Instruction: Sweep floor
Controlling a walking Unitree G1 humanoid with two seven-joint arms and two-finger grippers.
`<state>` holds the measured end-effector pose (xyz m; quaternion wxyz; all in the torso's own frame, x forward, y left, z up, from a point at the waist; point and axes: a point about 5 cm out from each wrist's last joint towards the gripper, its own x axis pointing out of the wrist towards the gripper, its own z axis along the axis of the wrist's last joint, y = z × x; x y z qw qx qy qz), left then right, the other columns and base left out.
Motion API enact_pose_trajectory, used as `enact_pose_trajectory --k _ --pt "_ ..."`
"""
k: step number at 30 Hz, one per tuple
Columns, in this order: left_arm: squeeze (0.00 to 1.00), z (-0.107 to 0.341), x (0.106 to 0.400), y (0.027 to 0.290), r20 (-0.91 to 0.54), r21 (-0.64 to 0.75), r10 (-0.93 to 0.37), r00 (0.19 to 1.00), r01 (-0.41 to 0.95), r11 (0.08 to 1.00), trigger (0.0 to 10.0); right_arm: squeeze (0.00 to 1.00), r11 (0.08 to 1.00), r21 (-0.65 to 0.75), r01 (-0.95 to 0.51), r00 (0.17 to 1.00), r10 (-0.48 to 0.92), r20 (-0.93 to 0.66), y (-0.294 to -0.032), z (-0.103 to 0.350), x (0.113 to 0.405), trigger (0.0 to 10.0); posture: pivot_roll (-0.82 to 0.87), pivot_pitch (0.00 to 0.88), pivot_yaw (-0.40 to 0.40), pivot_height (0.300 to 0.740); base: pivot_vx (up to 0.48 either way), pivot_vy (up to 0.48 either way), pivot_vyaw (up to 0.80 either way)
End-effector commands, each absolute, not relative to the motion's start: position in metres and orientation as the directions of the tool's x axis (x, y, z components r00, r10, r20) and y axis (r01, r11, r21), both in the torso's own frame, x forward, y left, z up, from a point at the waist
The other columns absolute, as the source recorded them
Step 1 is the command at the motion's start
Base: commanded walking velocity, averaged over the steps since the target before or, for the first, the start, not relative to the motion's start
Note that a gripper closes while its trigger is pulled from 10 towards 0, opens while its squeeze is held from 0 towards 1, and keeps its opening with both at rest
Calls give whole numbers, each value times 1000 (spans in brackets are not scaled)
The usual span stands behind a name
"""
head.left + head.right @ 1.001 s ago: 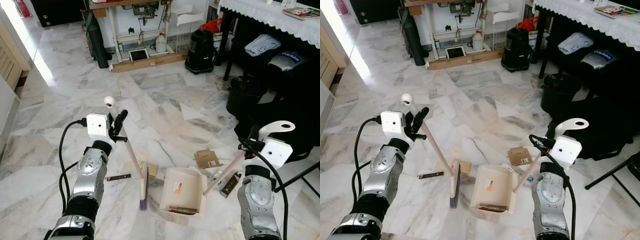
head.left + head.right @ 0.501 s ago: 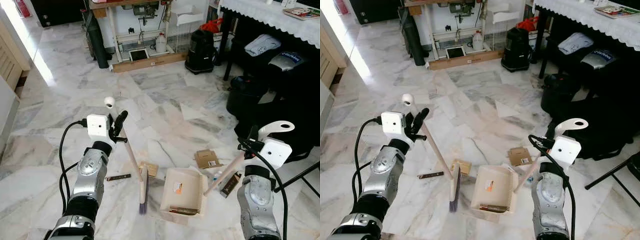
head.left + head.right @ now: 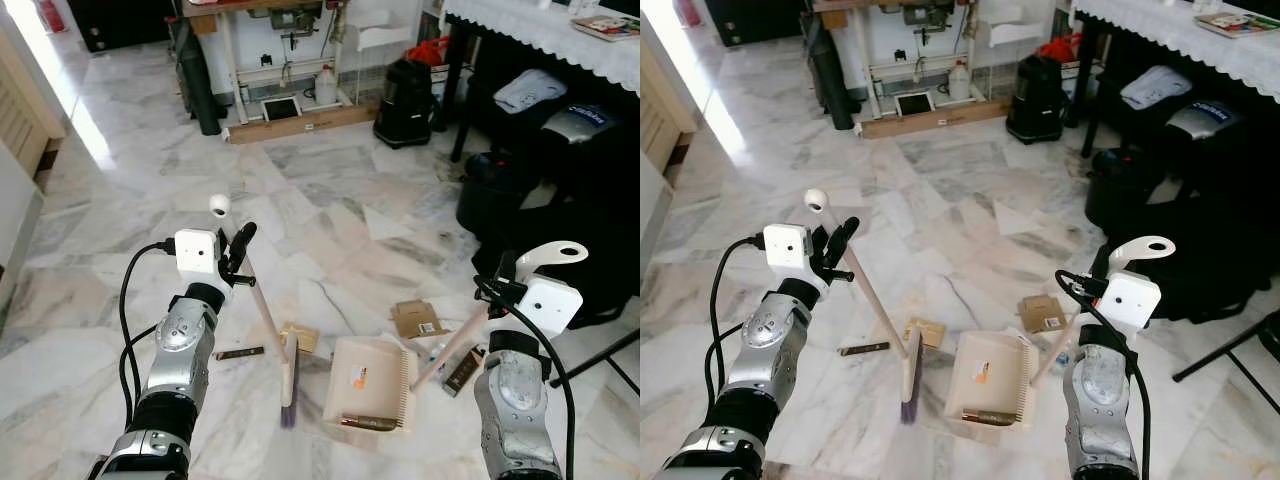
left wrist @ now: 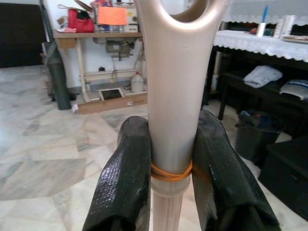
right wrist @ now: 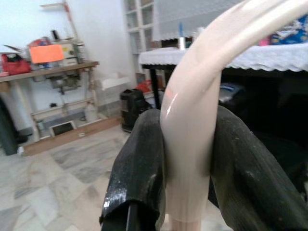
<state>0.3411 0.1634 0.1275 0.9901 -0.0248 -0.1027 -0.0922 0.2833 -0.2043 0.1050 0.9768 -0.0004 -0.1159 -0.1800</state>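
My left gripper [image 3: 238,250] is shut on the beige handle of a small broom [image 3: 263,312]; its dark bristles [image 3: 287,408] rest on the marble floor. The left wrist view shows both fingers [image 4: 124,178] clamped on that handle. My right gripper [image 3: 507,283] is shut on the looped handle of a cream dustpan [image 3: 368,392], which lies flat on the floor just right of the bristles, with a brown stick-like scrap [image 3: 366,423] inside. Loose on the floor are a cardboard piece [image 3: 417,318], a dark wrapper [image 3: 461,370], a thin brown strip [image 3: 237,353] and a tan scrap [image 3: 301,338].
A black vacuum cleaner [image 3: 403,89] and a sewing table [image 3: 275,60] stand at the back. A black bin [image 3: 492,200] and dark furniture [image 3: 570,160] crowd the right side. A folding stand leg [image 3: 600,358] reaches in at the lower right. Open marble floor lies ahead.
The broom head has stayed in about the same spot beside the dustpan. The view has shifted a little; both grippers keep their holds.
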Motion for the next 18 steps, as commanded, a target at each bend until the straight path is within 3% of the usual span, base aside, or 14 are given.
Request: enact_pose_trajectory --k 1,18 --pt "0 140 343 167 263 -8 -176 949 185 983 10000 0 941 61 333 898 -336 284 -199 119 286 10000 -110 0 76 740 0 0 419" --pt "0 139 343 165 263 -10 -178 948 187 982 10000 0 943 58 326 900 -329 286 -199 120 287 10000 -107 0 70 740 0 0 460"
